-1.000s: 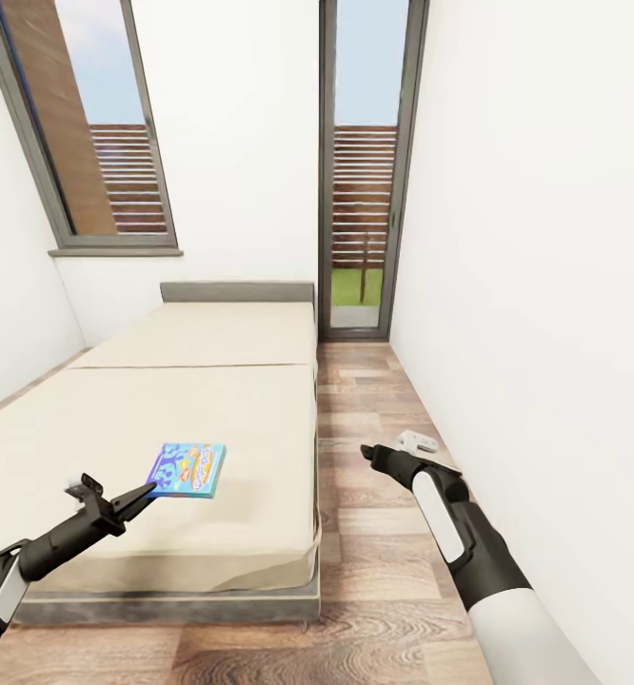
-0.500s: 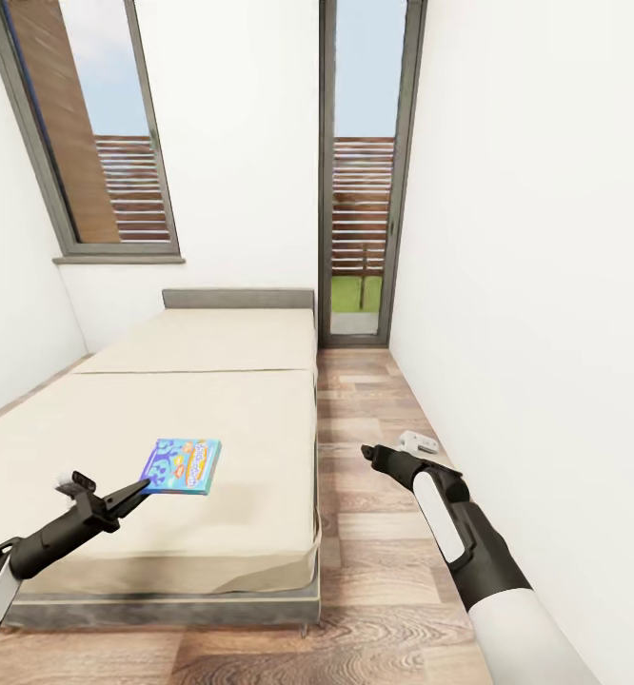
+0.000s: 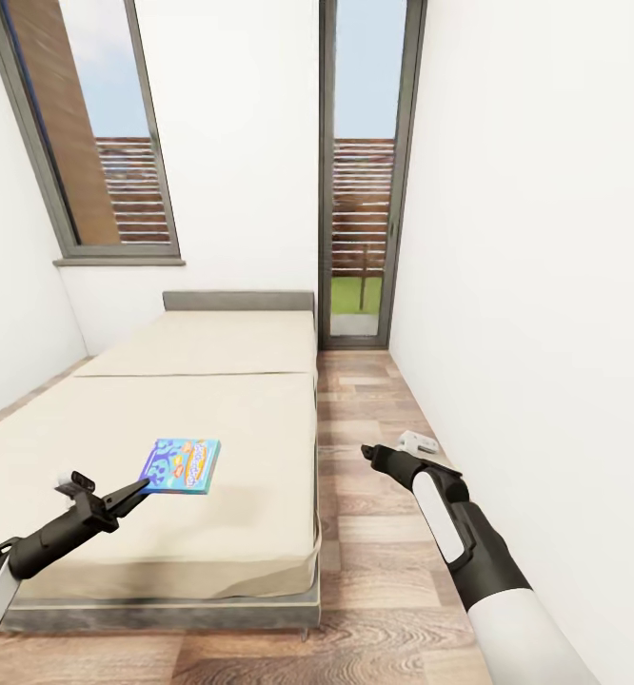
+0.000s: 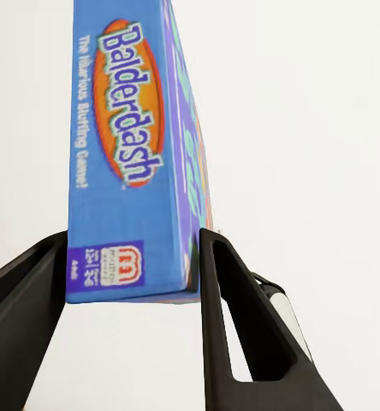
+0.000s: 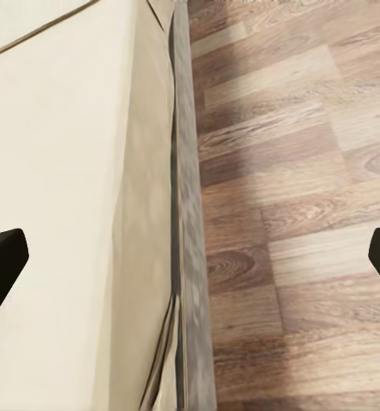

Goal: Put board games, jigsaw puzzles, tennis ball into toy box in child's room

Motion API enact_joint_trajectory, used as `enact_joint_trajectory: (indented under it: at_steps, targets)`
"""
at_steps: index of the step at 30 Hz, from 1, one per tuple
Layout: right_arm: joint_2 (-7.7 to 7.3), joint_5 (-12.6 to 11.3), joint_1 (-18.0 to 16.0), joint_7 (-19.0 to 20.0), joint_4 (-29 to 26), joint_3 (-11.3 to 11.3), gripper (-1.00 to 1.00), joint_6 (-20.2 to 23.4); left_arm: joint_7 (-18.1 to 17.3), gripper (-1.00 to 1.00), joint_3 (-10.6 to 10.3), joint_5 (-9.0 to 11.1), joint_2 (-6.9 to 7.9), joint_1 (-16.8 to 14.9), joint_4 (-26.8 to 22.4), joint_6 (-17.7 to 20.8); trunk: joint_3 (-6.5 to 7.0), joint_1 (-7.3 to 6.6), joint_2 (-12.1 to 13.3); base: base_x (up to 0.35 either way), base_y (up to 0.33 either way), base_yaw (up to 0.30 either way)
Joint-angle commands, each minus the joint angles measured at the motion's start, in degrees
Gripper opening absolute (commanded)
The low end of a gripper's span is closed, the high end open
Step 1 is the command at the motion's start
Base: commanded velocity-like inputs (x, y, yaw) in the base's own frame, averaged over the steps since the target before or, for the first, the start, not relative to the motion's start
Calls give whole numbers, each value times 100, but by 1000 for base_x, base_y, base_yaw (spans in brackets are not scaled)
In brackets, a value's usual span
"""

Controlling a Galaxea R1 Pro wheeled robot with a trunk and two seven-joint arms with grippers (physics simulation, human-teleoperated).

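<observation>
A blue board game (image 3: 182,464) printed with cartoons and the word "Balderdash" is held just over the near part of the bed (image 3: 203,400). My left gripper (image 3: 146,487) grips it by its left edge. In the left wrist view the box (image 4: 126,154) stands edge-on between the two black fingers (image 4: 233,317), which press against its sides. My right gripper (image 3: 366,452) hangs open over the wood floor beside the bed. Its fingertips (image 5: 2,257) are spread wide, with nothing between them. The table, the toy box, the jigsaw puzzles and the tennis ball are out of view.
The beige mattress (image 5: 70,171) with its dark-grey frame fills the left of the room, its headboard (image 3: 238,301) against the far wall. A strip of plank floor (image 3: 374,400) runs between the bed and the white right wall, up to a tall glass door (image 3: 360,190).
The whole picture has shifted slightly, so the camera moved. My left gripper keeps its hold on the blue game. The right arm looks unchanged.
</observation>
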Motion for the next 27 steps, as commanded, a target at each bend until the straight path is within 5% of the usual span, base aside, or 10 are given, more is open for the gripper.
enact_joint_trajectory:
  at_steps: [1,27]
  targets:
    - [-1,-60,-2,-55,-9,8,100,17,-24,-100,1,-9,1,-3,1,60,12,-24,39,0,0,0]
    - [-8,-60,-3,-55,-7,8,100,26,-24,-100,2,-13,2,6,1,60,312,-595,1082,0,0,0]
